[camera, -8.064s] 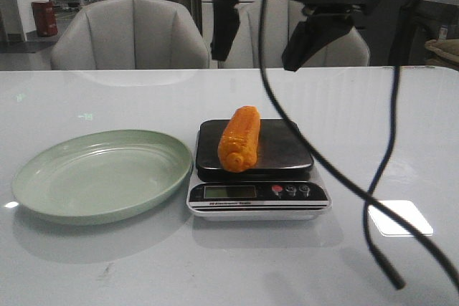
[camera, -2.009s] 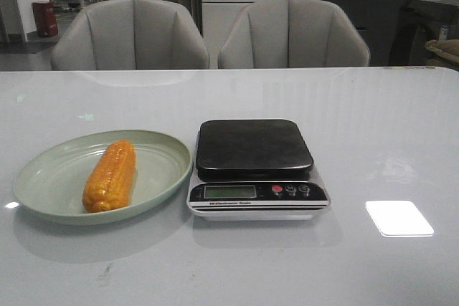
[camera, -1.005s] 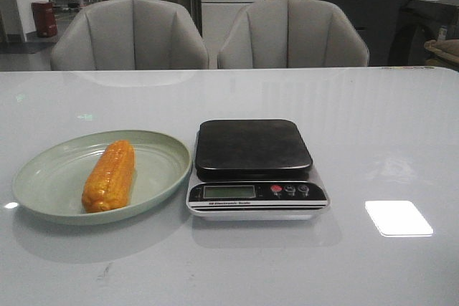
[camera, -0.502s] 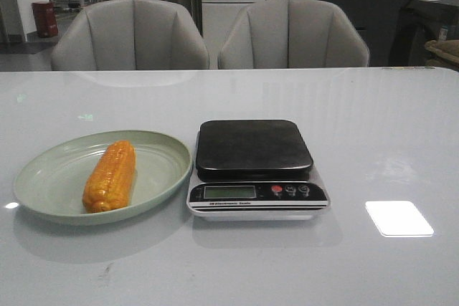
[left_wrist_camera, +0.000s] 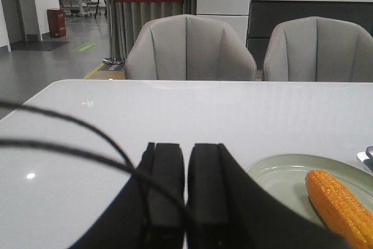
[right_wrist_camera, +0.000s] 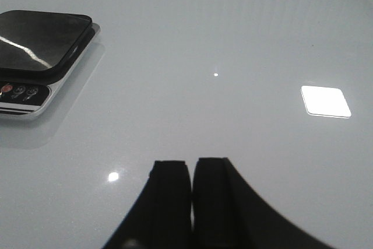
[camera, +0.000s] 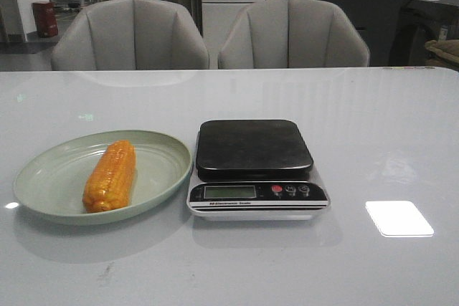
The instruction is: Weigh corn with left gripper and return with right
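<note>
The corn [camera: 110, 176] is lying in the pale green plate [camera: 50, 199], its length running roughly from seven o'clock to one o'clock across the dish, nearer end toward the front rim. The plate is sitting on the white bench [camera: 373, 127] at about nine o'clock from the scale [camera: 254, 168], its rim just beside the scale's left edge. The scale's dark platform is bare, and its display and small buttons are facing the front edge of the bench.

The left gripper [left_wrist_camera: 185, 188] is hovering over the bench with its two black fingers pressed nearly together, only a thin slit showing between them, and it is gripping nothing; a black cable [left_wrist_camera: 70, 132] is looping across in front of it. The corn and plate are lying off to one side of it.

The right gripper [right_wrist_camera: 191, 193] is likewise hanging closed and empty over bare bench, well apart from the scale.

Two grey chairs [camera: 133, 34] are standing at twelve o'clock behind the bench.
</note>
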You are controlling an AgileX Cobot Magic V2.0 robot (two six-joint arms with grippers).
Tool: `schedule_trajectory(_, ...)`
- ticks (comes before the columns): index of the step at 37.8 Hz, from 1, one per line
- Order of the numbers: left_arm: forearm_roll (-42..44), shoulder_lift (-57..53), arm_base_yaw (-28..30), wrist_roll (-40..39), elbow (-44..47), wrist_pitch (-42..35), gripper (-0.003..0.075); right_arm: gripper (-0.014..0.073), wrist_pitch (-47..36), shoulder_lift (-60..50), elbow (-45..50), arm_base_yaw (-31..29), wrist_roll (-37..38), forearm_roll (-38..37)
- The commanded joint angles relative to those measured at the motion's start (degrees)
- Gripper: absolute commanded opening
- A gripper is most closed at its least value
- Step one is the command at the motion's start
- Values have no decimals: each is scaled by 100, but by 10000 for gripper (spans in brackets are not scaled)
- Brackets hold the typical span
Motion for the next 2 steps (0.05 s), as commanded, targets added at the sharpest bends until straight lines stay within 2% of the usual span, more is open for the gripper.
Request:
schedule_trajectory(1,-5,-106,-5,-71,175,-449,121,185,-366,-111,63,-40,-43,-50)
schedule_trajectory(2,-5,-106,-5,-71,175,-449,121,185,-366,-111,63,-40,-43,-50)
